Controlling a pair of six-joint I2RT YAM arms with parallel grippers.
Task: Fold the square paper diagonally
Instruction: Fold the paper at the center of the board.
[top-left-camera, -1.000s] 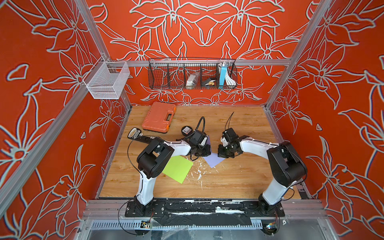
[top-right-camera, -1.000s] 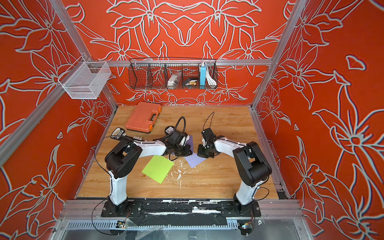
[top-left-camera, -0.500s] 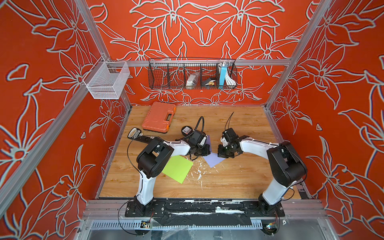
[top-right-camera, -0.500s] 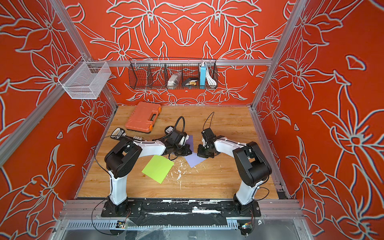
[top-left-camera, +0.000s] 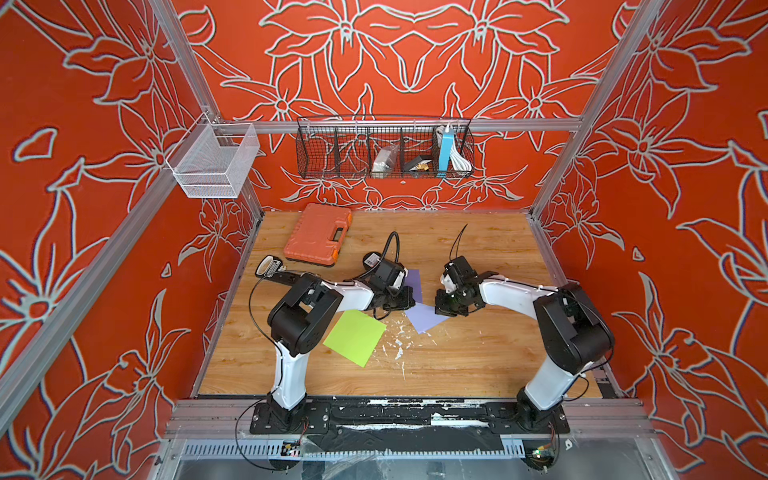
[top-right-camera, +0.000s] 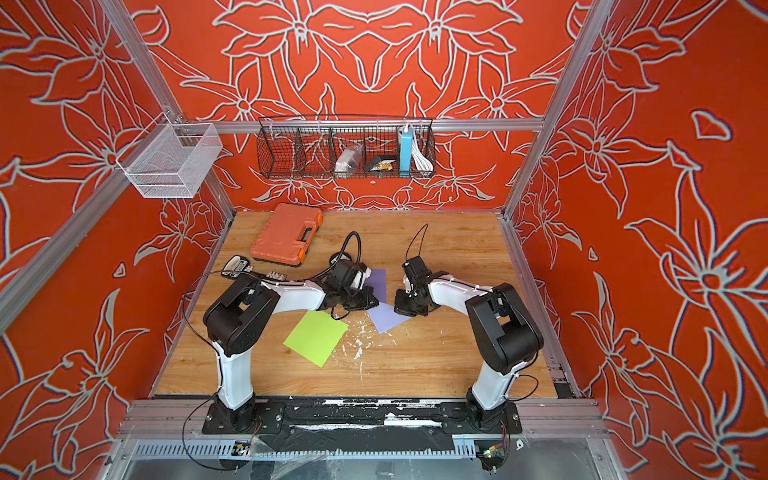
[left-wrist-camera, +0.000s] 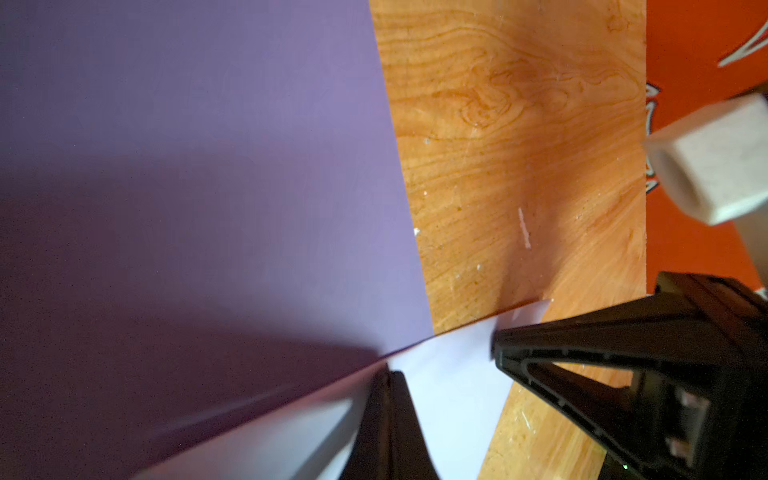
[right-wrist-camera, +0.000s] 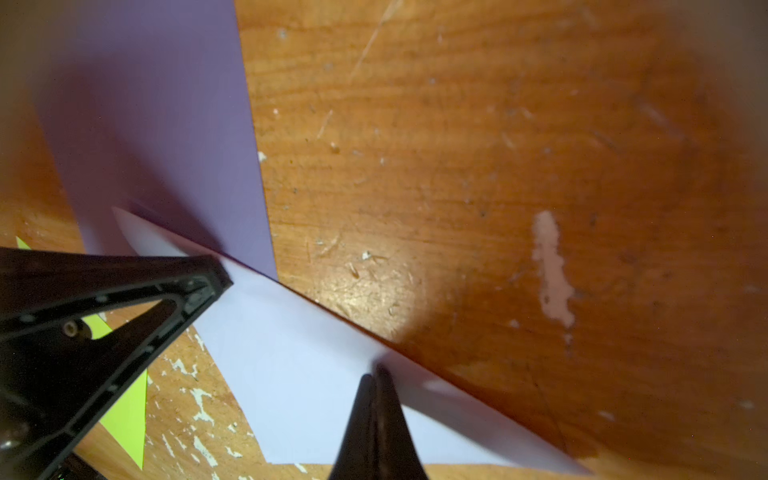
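Observation:
The square paper (top-left-camera: 424, 319) (top-right-camera: 387, 316) lies mid-table, purple on one face and pale lilac on the other. A pale flap (right-wrist-camera: 291, 353) is turned over along a fold line, and the purple face (left-wrist-camera: 208, 166) stretches beyond it. My left gripper (top-left-camera: 409, 302) (left-wrist-camera: 390, 372) is shut, its tip resting right on the fold line. My right gripper (top-left-camera: 442, 308) (right-wrist-camera: 376, 370) is shut too, its tip on the flap's far edge. Each gripper's black fingers (left-wrist-camera: 582, 353) (right-wrist-camera: 124, 291) show in the other wrist view. Whether either tip pinches the sheet is unclear.
A lime green paper (top-left-camera: 355, 337) lies flat just nearer than the left arm. An orange tool case (top-left-camera: 318, 235) sits at the back left, a small device (top-left-camera: 268, 266) beside it. White paint flecks (top-left-camera: 399, 353) mark the wood. A wire basket (top-left-camera: 384, 149) hangs on the back wall.
A little more of the purple face shows behind the left gripper than a second ago. The left arm has slid a little to the left, the right arm has kept still, and both grippers stay shut.

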